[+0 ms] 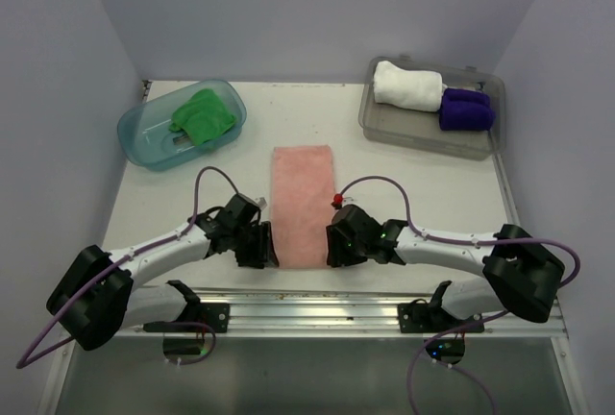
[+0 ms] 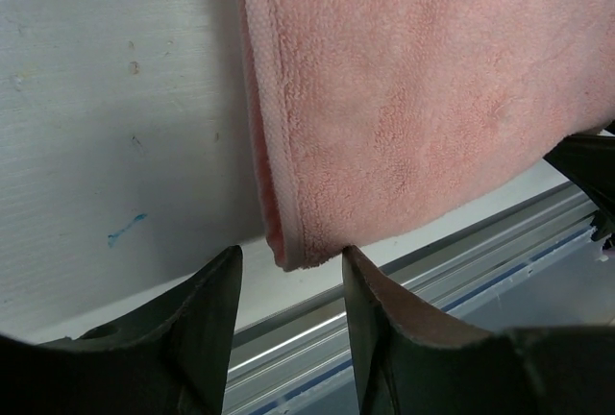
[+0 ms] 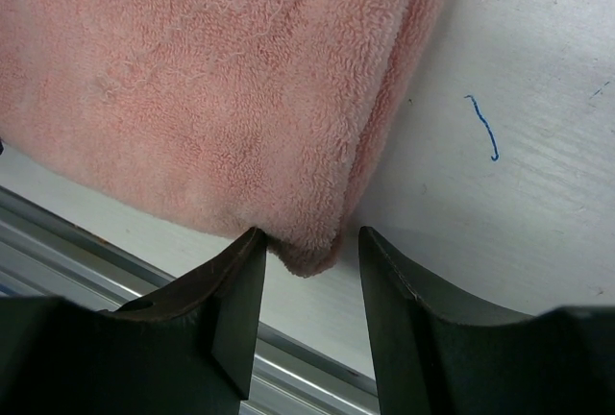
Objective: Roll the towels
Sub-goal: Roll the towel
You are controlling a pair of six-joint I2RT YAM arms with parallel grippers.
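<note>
Teal tub [image 1: 139,138]: green towel [image 1: 204,113]. Tray [image 1: 423,134]: white towel [image 1: 407,85], purple towel [image 1: 466,109]. Left hand [image 1: 262,245], right hand [image 1: 333,243] parted, empty, at pink towel [image 1: 301,204].

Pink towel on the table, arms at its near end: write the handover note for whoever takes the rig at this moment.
Left gripper: open, jaws either side of the near left corner of the pink towel, not clamped.
Right gripper: open, at the towel's near right corner, likewise.
Pink towel: flat on the table as a long folded strip, unrolled.
Done: white towel and purple towel lie rolled in the clear tray, far right.
To do: roll the pink towel, probably from the near end. The green towel sits bunched in the teal tub, far left, apparently not rolled.
</note>
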